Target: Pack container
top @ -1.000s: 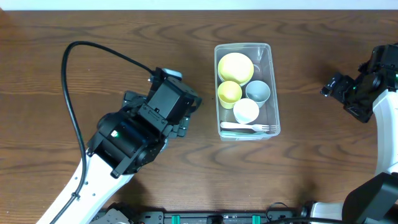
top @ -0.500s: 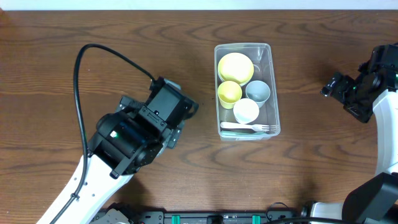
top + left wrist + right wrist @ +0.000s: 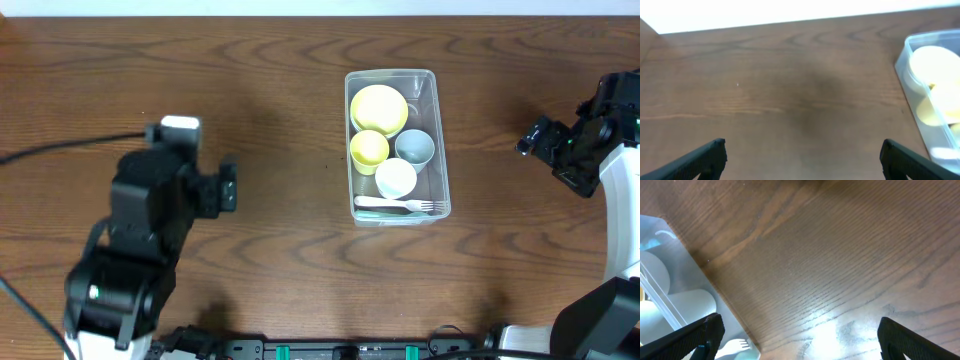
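The worktop is dark brown wood with a strong grain and fills nearly the whole overhead view. A pale strip runs along its far edge. A soft glare shows on the wood in the right wrist view.

The container stands right of centre, flat on the wood, open side up. Its long axis runs from the far edge toward the near edge, with its short ends facing those two edges. Inside, a yellow bowl fills the far end. Behind it toward the near end sit a yellow cup, a grey cup and a white cup. A fork lies crosswise at the near end.

The left arm is well to the container's left, over bare wood. The left jaws stand wide apart and hold nothing. The right arm is off the container's right side. The right jaws are also spread wide and empty.
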`<state>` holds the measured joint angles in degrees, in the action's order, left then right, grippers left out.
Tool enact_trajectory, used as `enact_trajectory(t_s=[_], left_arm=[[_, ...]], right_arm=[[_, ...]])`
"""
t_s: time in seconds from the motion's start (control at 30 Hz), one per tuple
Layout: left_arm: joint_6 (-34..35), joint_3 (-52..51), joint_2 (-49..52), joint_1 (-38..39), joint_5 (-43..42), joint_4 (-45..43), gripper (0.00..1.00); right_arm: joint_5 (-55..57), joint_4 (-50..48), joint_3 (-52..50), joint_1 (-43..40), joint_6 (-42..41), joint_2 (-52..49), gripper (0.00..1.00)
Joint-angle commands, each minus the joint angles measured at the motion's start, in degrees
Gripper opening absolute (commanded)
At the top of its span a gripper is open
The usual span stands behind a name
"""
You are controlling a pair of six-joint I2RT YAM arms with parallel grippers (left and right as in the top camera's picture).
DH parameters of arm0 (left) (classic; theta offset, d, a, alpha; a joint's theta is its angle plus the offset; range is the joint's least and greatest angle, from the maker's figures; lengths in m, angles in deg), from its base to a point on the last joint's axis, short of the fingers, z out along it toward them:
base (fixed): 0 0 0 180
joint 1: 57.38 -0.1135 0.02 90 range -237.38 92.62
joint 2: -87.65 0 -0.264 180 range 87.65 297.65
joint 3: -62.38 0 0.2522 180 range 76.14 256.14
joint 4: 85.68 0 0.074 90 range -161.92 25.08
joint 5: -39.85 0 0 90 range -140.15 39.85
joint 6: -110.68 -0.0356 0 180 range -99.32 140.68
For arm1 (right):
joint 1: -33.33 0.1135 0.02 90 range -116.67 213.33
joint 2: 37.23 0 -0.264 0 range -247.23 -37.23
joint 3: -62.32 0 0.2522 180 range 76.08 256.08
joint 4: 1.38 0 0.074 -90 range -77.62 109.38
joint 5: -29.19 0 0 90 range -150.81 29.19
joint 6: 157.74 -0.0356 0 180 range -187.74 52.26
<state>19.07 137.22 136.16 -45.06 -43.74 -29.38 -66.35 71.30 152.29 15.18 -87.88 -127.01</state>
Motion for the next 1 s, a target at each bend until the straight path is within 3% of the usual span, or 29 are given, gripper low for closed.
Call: enact_trajectory(t_s=[0.0,0.47,0.97], left_arm=[[-2.69,-7.37,-6.03,-2.71,-4.81,-3.39,0.98],[-2.23,-34.23,-30.38,-7.26,-7.54,-8.85,0.98],[2.67,-48.04,-46.01,-9.16,-7.56,-8.9,0.98]], right_arm=[[0.17,0.02,-0.02,-0.33,0.48,0.09,0.99],[0.17,0.04,-0.02,-0.33,0.48,0.09,0.99],[0.17,0.04,-0.02,-0.31,0.5,0.09,0.99]])
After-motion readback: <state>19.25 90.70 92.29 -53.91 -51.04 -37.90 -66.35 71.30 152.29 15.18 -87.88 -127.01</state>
